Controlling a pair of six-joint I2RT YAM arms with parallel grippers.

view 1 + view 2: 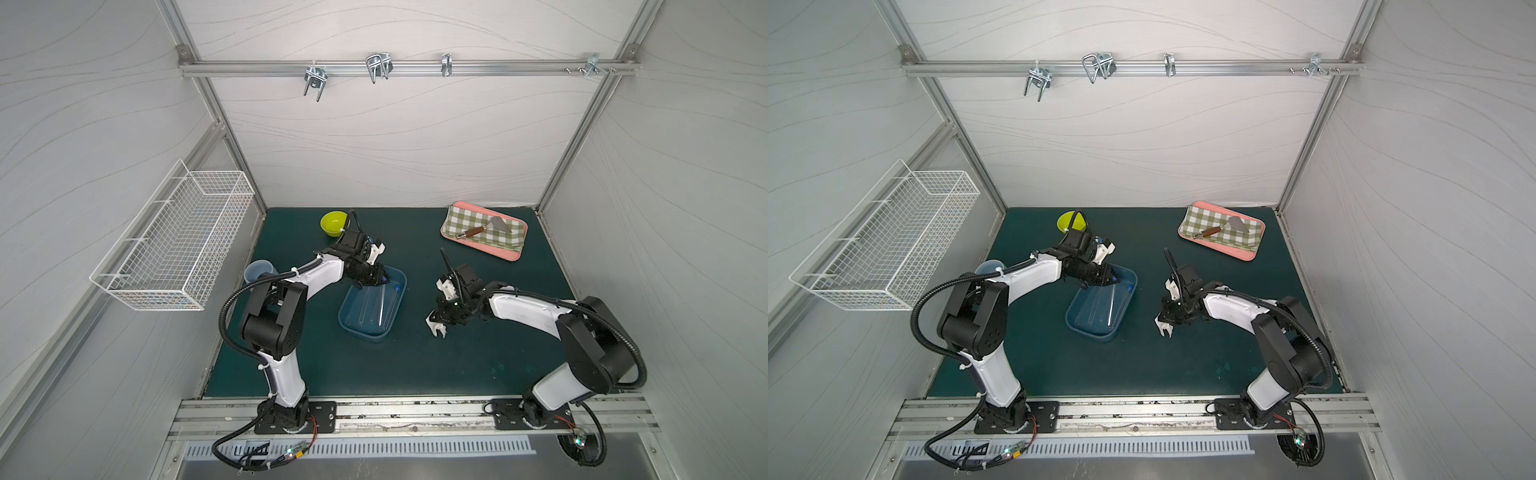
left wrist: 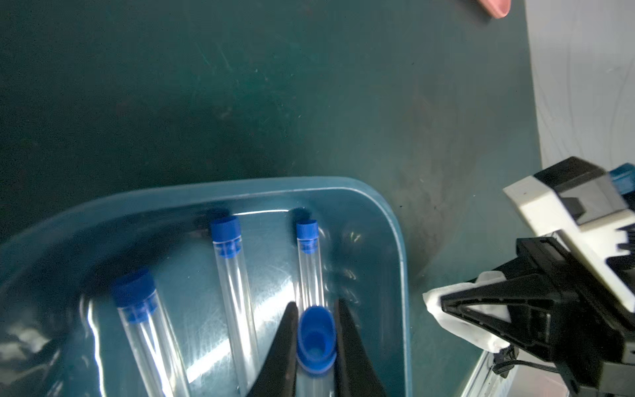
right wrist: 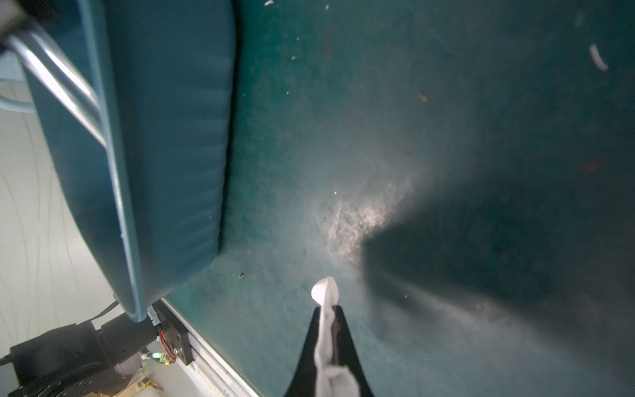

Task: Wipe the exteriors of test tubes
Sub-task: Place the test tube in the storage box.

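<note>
Three clear test tubes with blue caps (image 2: 230, 261) lie side by side in a blue tray (image 2: 395, 223), which sits mid-table in both top views (image 1: 348, 320) (image 1: 1077, 322). My left gripper (image 2: 316, 306) reaches into the tray's far end (image 1: 384, 279), its jaws shut on the capped end of another test tube (image 2: 316, 338) just above the tray floor. To the right of the tray my right gripper (image 1: 440, 330) (image 3: 326, 306) hovers low over the mat, shut on a white wipe (image 3: 324, 290) that pokes out past its fingertips.
A green bowl (image 1: 333, 223) stands behind the left arm and a pale blue cup (image 1: 259, 270) beside its elbow. A pink tray (image 1: 515, 253) holding a checked cloth and a spatula sits at the back right. A white wire basket (image 1: 174, 245) hangs on the left wall.
</note>
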